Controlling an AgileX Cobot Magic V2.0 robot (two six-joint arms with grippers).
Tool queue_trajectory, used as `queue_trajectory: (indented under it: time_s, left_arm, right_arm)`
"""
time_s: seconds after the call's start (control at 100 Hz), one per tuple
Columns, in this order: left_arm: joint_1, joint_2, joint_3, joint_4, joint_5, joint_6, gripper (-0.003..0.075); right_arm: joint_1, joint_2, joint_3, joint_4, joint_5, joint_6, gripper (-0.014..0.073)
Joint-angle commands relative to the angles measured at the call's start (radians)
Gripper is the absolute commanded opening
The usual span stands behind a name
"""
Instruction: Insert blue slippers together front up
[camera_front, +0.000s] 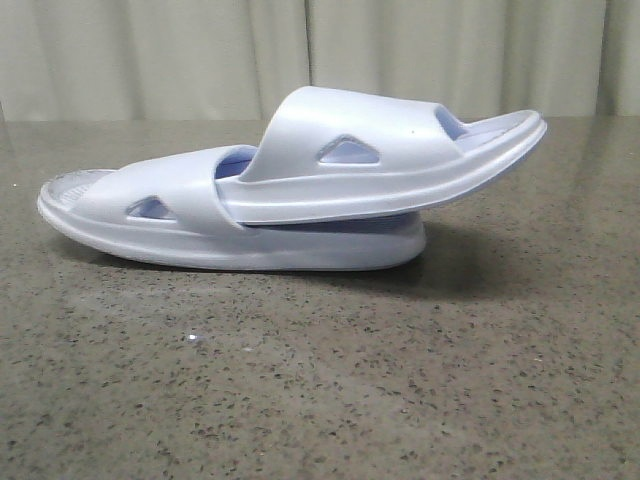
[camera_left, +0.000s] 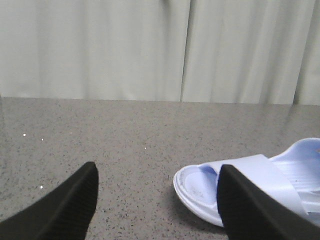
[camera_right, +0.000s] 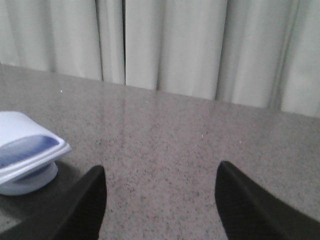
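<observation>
Two pale blue slippers lie nested on the table in the front view. The lower slipper (camera_front: 150, 215) lies flat with its toe to the left. The upper slipper (camera_front: 400, 160) is pushed under the lower one's strap, and its free end sticks up to the right. Neither gripper shows in the front view. My left gripper (camera_left: 157, 187) is open and empty; the lower slipper's toe (camera_left: 200, 187) lies beside its right finger. My right gripper (camera_right: 160, 197) is open and empty over bare table; the slippers' right end (camera_right: 27, 155) lies to its left.
The table is a dark speckled stone top (camera_front: 320, 400). A pale curtain (camera_front: 200, 50) hangs along the table's far edge.
</observation>
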Motion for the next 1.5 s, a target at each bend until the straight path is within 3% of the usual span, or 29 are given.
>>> queue_trajectory:
  time_s: [0.0,0.19,0.29,0.41,0.45,0.59,0.66,1.49]
  left_arm:
    - [-0.006,0.003,-0.015,-0.017,0.0,0.0,0.0447]
    - [-0.006,0.003,-0.013,-0.017,-0.004,0.0,0.0444]
    - [-0.006,0.003,-0.013,-0.017,-0.005,0.0,0.0409]
    - [-0.006,0.003,-0.013,-0.017,-0.005,0.0,0.03]
    - [-0.006,0.003,-0.013,-0.017,-0.005,0.0,0.0246]
    - [-0.006,0.003,-0.013,-0.017,-0.005,0.0,0.01]
    - [-0.006,0.003,-0.013,-0.017,-0.005,0.0,0.0017]
    - [-0.006,0.003,-0.013,-0.052,0.003,0.0,0.0016]
  right_arm:
    - [-0.004,-0.03,-0.003,-0.027,-0.077,0.002,0.0404]
    - [-0.004,-0.04,0.003,-0.045,-0.18,0.002,0.04]
    - [-0.004,-0.04,0.003,-0.052,-0.192,0.002,0.0346]
    - [-0.004,-0.04,0.003,-0.052,-0.19,0.002,0.0173]
    - [-0.004,-0.04,0.003,-0.052,-0.188,0.002,0.0075]
    - [-0.004,-0.04,0.003,-0.052,-0.186,0.002,-0.0109]
    - [-0.004,-0.04,0.003,-0.052,-0.181,0.002,-0.0107]
    - [-0.004,-0.04,0.003,-0.052,-0.184,0.002,-0.0107]
